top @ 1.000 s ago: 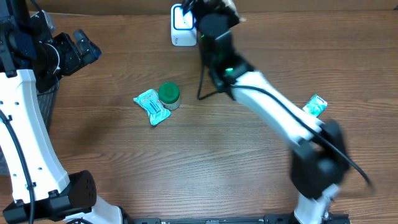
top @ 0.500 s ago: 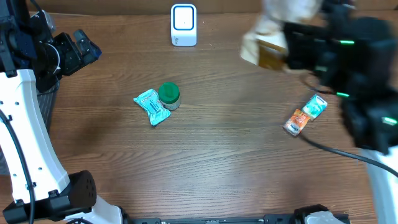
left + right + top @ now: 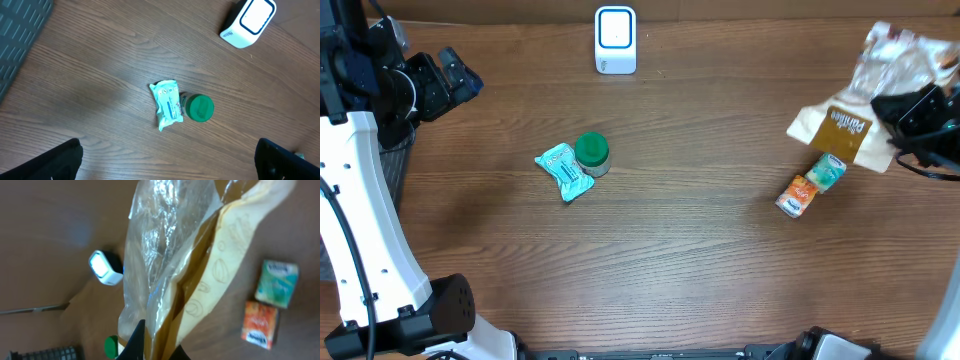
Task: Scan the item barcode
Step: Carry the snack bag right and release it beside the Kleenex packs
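Right gripper [image 3: 155,345]: jaws together, clamped on the lower edge of the bag [image 3: 170,255]. Seen from the right wrist, rising straight out from between the jaws: clear crinkled film on one side, tan printed paper on the other. Contents of the bag impossible to make out. Seen from overhead, held at the right table edge by the right gripper [image 3: 905,108], with the tan part of the bag [image 3: 840,125] spread away from the jaws toward the table centre.

Scanner [image 3: 105,267]: well apart from the right jaws, off to the left of the bag; upright at the far table edge overhead [image 3: 615,40].

Near the right jaws, just beside the bag: teal box [image 3: 827,171] touching orange box [image 3: 796,195].

Left gripper [image 3: 448,75]: jaws wide apart, nothing between them. Well ahead of these jaws, in mid-table: teal packet [image 3: 167,103] touching green-lidded jar [image 3: 200,108].

Left of the left jaws: dark mesh bin [image 3: 20,25], interior not visible.
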`<state>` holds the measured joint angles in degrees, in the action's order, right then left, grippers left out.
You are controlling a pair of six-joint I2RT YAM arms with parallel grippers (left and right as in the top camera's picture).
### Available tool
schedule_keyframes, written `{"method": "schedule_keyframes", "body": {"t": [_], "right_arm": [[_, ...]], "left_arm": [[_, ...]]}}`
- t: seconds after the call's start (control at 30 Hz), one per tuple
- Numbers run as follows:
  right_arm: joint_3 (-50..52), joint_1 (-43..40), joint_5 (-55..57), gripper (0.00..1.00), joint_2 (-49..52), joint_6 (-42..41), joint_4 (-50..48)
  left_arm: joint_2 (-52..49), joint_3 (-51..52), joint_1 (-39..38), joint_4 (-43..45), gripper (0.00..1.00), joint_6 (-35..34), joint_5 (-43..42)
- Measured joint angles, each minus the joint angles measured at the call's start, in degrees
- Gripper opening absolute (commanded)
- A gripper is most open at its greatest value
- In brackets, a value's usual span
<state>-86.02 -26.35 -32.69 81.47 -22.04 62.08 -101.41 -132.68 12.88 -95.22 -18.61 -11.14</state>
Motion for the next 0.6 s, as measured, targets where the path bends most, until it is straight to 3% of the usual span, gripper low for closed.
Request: {"method": "schedule_keyframes", "body": {"t": [0.37,0.4,0.47,0.53,0.6], "right_arm": [[9.1,-2.2,5.3,0.04,16.9,4.3,0.3],[9.2,-2.2,7.0,0.11,17.7,4.4,0.6],[9.2,-2.2,10.2,0.39,18.6,4.7,1.5],[9.2,-2.2,13.0,0.57,18.8,5.1,2.8],[9.2,-2.2,14.7,0.66,18.8,5.1,4.1]], "left_arm": [[0.0,0.0,0.0,0.0,1.0,0.0,0.0],[0.0,0.0,0.0,0.0,1.0,0.0,0.0],[0.0,0.0,0.0,0.0,1.0,0.0,0.0],[0.0,0.0,0.0,0.0,1.0,0.0,0.0],[0.0,0.0,0.0,0.0,0.99,0.0,0.0]]}}
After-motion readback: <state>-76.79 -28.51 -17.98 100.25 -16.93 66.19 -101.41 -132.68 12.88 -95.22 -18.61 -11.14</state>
